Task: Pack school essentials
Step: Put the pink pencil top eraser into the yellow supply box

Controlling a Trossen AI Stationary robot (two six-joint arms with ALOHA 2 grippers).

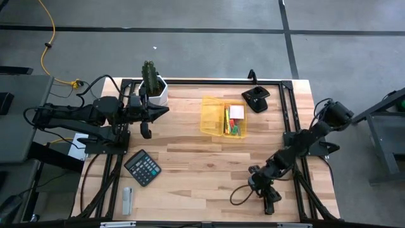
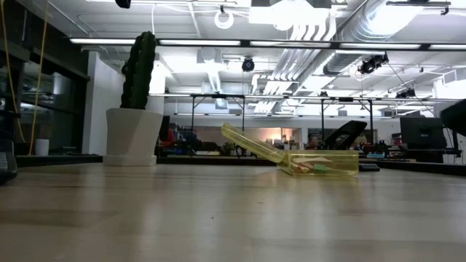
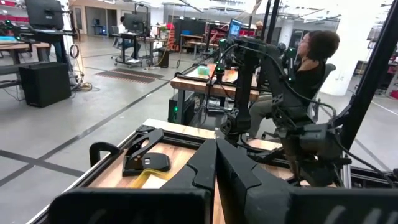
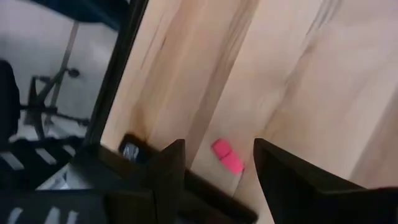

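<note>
Items sit in the open yellow case [image 1: 223,116]; right gripper [image 4: 214,165], fingers apart, hovers over a pink eraser [image 4: 227,157] — next, grasp it. Left gripper [image 1: 147,114] waits, fingers together.

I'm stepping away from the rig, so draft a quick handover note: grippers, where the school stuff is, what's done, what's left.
Left gripper: jaws shut, empty, parked beside the potted cactus at the table's far left.
Right gripper: jaws open, empty, low over the near right corner, above a small pink piece on the wood.
Yellow case: open at the table's far middle, lid slanting up, with the stationery inside.
Done: most essentials look packed.
Left: probably pick up the pink piece, put it in and close the lid.
The calculator and grey bar lie near left.
</note>
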